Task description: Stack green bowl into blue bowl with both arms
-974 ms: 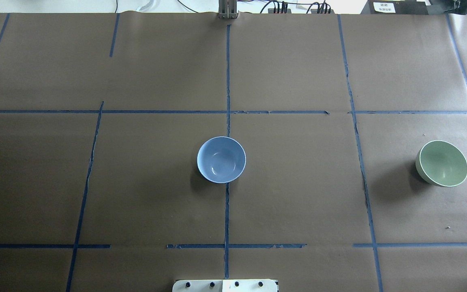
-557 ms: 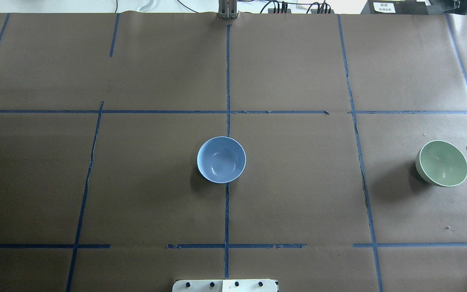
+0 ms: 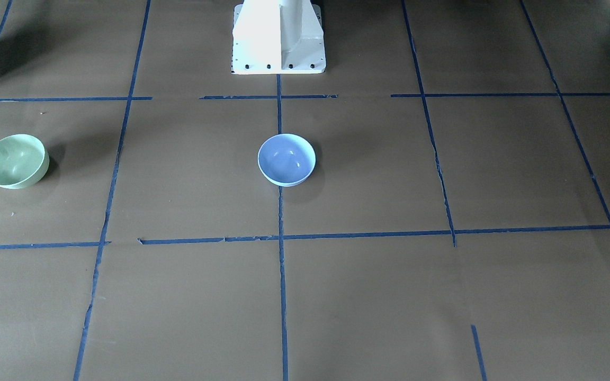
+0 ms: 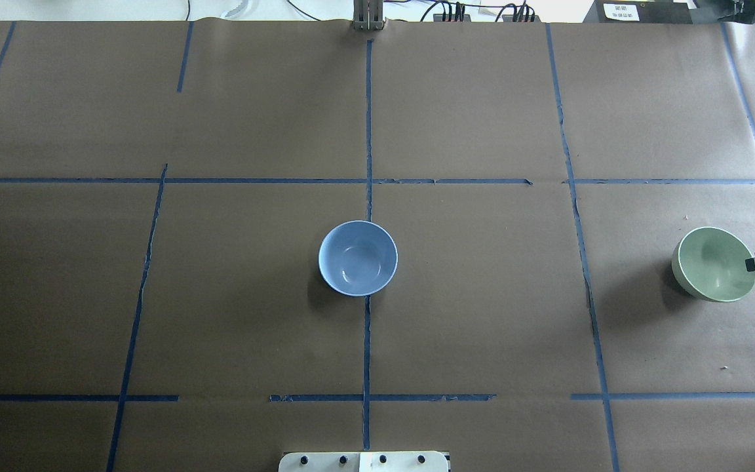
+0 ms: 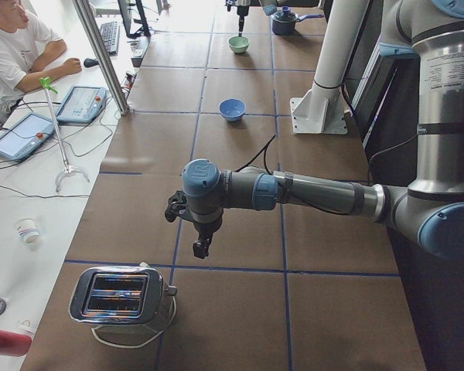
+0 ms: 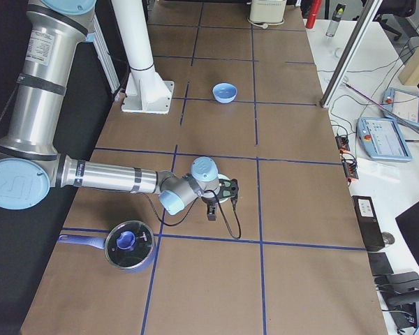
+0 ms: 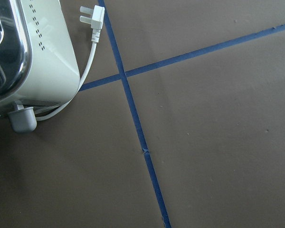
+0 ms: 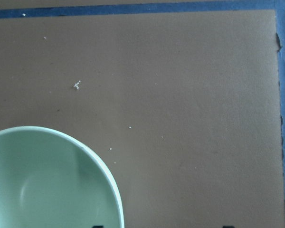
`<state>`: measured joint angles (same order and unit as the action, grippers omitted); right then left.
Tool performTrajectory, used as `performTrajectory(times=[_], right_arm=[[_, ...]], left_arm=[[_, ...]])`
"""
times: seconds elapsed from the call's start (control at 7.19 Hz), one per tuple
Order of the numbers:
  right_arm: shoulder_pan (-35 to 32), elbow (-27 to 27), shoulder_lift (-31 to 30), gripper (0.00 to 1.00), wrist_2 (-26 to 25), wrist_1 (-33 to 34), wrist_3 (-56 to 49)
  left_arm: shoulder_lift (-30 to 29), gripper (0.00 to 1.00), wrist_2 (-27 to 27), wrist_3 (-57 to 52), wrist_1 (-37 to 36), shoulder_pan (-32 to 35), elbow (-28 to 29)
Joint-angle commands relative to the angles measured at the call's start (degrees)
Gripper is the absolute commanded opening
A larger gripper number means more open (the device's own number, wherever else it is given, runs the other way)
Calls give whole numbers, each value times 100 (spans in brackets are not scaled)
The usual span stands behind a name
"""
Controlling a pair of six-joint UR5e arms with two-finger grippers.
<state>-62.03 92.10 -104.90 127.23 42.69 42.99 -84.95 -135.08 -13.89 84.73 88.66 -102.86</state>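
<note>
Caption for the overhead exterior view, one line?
Right end effector at the rim of the green bowl; blue bowl empty mid-table.

You see a pale green bowl (image 4: 712, 265), a light blue bowl (image 4: 358, 257), and a brown table (image 4: 253, 295) gridded with dark blue tape (image 4: 368, 131).

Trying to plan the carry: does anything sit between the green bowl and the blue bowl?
Nothing visible does. Between the green bowl on the robot's right and the blue bowl at centre lie only bare brown paper and blue tape lines.
</note>
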Motion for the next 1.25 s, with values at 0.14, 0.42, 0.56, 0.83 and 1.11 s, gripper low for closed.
performTrajectory(times=[0.14, 0.42, 0.56, 0.83, 1.11], right_arm=[[323, -105, 189, 28, 3, -121, 412], [314, 18, 189, 0, 108, -121, 404], [306, 306, 189, 0, 431, -34, 438], [279, 632, 642, 0, 689, 359, 1207], [427, 1333, 1906, 0, 689, 2163, 2062]], left_arm=[[-4, 100, -1, 1, 0, 11, -6], [-4, 100, -1, 9, 0, 11, -6], [5, 100, -1, 18, 0, 3, -14], [5, 100, 17, 62, -9, 3, 47], [92, 100, 52, 587, 0, 11, 4]])
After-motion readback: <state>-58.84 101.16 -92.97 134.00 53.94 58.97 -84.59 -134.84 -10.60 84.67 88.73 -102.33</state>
